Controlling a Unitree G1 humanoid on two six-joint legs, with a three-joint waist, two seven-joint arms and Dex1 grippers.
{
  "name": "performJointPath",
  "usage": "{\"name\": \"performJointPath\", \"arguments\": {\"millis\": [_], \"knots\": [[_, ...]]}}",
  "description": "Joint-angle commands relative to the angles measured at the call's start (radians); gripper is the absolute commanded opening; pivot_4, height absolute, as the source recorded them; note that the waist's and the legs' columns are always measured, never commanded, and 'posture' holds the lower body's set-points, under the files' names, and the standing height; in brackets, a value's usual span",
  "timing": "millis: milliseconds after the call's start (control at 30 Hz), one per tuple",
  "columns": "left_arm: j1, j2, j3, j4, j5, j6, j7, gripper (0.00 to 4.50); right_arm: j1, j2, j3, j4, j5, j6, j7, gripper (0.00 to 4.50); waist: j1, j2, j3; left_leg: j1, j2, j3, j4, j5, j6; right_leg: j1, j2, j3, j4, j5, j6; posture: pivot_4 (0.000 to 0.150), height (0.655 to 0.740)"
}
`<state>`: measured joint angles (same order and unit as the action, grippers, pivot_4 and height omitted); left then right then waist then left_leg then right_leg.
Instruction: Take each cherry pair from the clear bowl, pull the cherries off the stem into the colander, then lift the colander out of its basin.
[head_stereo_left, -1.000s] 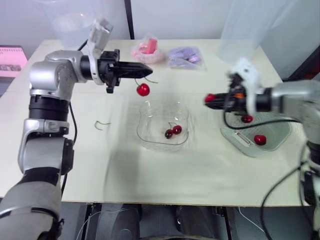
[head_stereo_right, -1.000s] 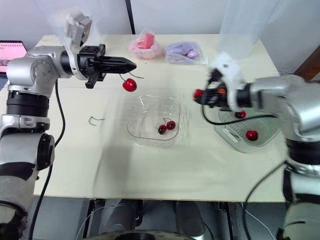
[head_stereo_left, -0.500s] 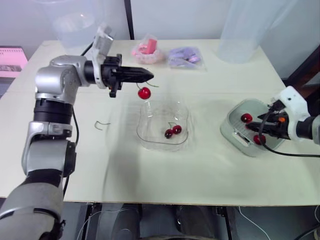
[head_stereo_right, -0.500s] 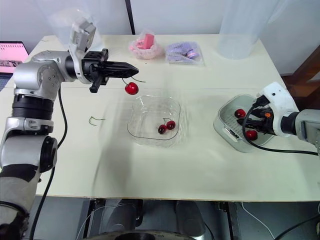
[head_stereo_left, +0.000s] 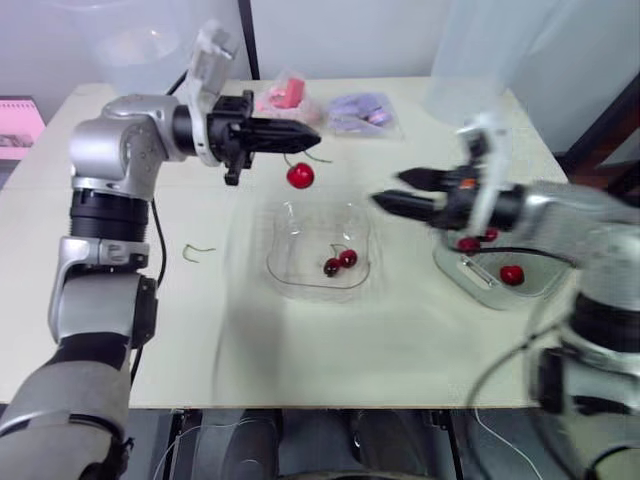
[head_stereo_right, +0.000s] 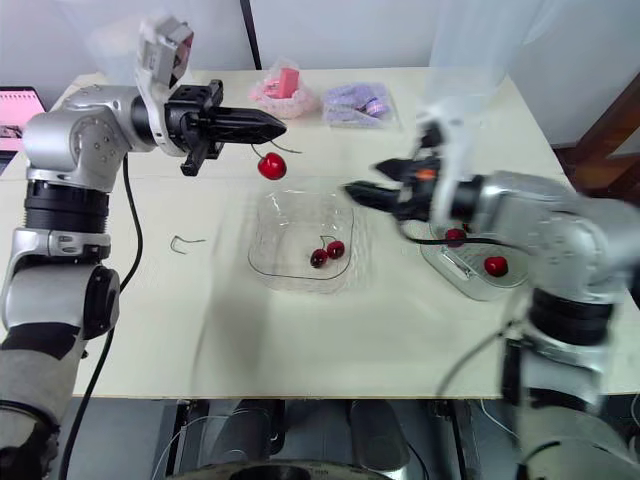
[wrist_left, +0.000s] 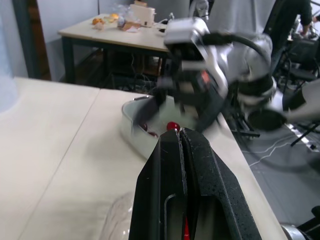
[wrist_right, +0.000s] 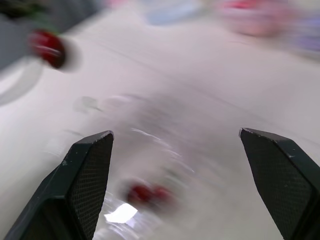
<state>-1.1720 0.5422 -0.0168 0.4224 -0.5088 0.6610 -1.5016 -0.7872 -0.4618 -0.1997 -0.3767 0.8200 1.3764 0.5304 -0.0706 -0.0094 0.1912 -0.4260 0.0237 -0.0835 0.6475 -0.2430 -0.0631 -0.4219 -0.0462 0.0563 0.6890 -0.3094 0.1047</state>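
Left gripper (head_stereo_left: 303, 133) is holding shut on the stem (head_stereo_left: 318, 157) and is pointing flat across the table (head_stereo_left: 156, 362) toward the right arm's side. One cherry (head_stereo_left: 299, 176) is hanging straight down just under its fingertips, above the far left corner of the clear bowl (head_stereo_left: 277, 272) and not touching it. The stem's long axis is running roughly level, in line with the fingers. Its free end is sticking out past the tips, and the short branch to the cherry is dropping down.

Right gripper (head_stereo_left: 388, 190) is hanging wide open and is holding nothing. In the right wrist view the two fingers (wrist_right: 90, 175) are standing far apart with the bowl between them. It is hovering over the bowl's right edge, between the bowl and the colander (head_stereo_left: 540, 292), and is pointing toward the left arm's side. It is sitting near the hanging cherry but lower and clear of it (no contact).

A cherry pair (head_stereo_left: 338, 263) is lying on the bowl floor, toward the near side. Its stem is arching up toward the far side.

Loose cherries (head_stereo_left: 512, 275) are lying in the colander, with the right arm crossing above its far edge. A bare stem (head_stereo_left: 197, 251) is lying on the table to the left of the bowl, well apart from it.
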Motion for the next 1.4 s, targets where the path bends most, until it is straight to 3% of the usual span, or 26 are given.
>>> {"name": "performJointPath", "arguments": {"millis": [33,267,767,867,1000,1400], "knots": [[-0.006,0.018,0.021,-0.047,-0.023,0.011,0.007,0.0,-0.068,0.071,0.014,-0.005,-0.001,0.001,-0.089,4.4,0.005,0.0,0.0,0.0,-0.001,0.0,0.0,0.0,0.0,0.0,-0.001,0.0,0.0,0.0,0.0,0.15,0.7348],[0.005,0.024,0.02,-0.078,-0.034,0.031,0.017,0.0,-0.143,0.151,0.104,0.072,-0.038,-0.066,-0.118,4.4,-0.001,0.0,0.0,0.0,-0.001,-0.001,0.0,0.0,0.0,0.0,-0.001,-0.001,0.0,0.0,0.0,0.15,0.7348],[0.025,0.022,0.022,-0.078,-0.04,0.017,0.044,0.0,-0.185,0.249,0.092,0.108,0.009,-0.055,-0.152,4.4,-0.002,0.0,0.0,0.0,-0.001,-0.001,0.0,0.0,0.0,0.0,0.0,0.0,0.001,0.0,0.0,0.15,0.7348],[0.025,0.023,0.022,-0.076,-0.04,0.017,0.047,0.0,-0.183,0.248,0.098,0.102,0.009,-0.052,-0.153,3.65,-0.002,0.0,0.0,0.0,-0.001,-0.001,0.0,0.0,0.0,0.0,0.0,0.0,0.001,0.0,0.0,0.15,0.7348],[0.022,0.024,0.024,-0.071,-0.04,0.016,0.049,0.0,-0.179,0.245,0.102,0.097,0.012,-0.039,-0.155,1.58,-0.002,0.0,0.0,0.0,-0.001,-0.001,0.0,0.0,0.0,0.0,0.0,0.0,0.001,0.0,0.0,0.15,0.7348],[0.007,0.02,0.03,-0.048,-0.039,0.007,0.054,0.0,-0.173,0.236,0.102,0.091,0.01,-0.028,-0.16,1.58,-0.002,0.0,0.0,0.0,-0.001,-0.001,0.0,0.0,0.001,0.0,0.0,0.0,0.001,0.0,0.0,0.15,0.7348]]}}
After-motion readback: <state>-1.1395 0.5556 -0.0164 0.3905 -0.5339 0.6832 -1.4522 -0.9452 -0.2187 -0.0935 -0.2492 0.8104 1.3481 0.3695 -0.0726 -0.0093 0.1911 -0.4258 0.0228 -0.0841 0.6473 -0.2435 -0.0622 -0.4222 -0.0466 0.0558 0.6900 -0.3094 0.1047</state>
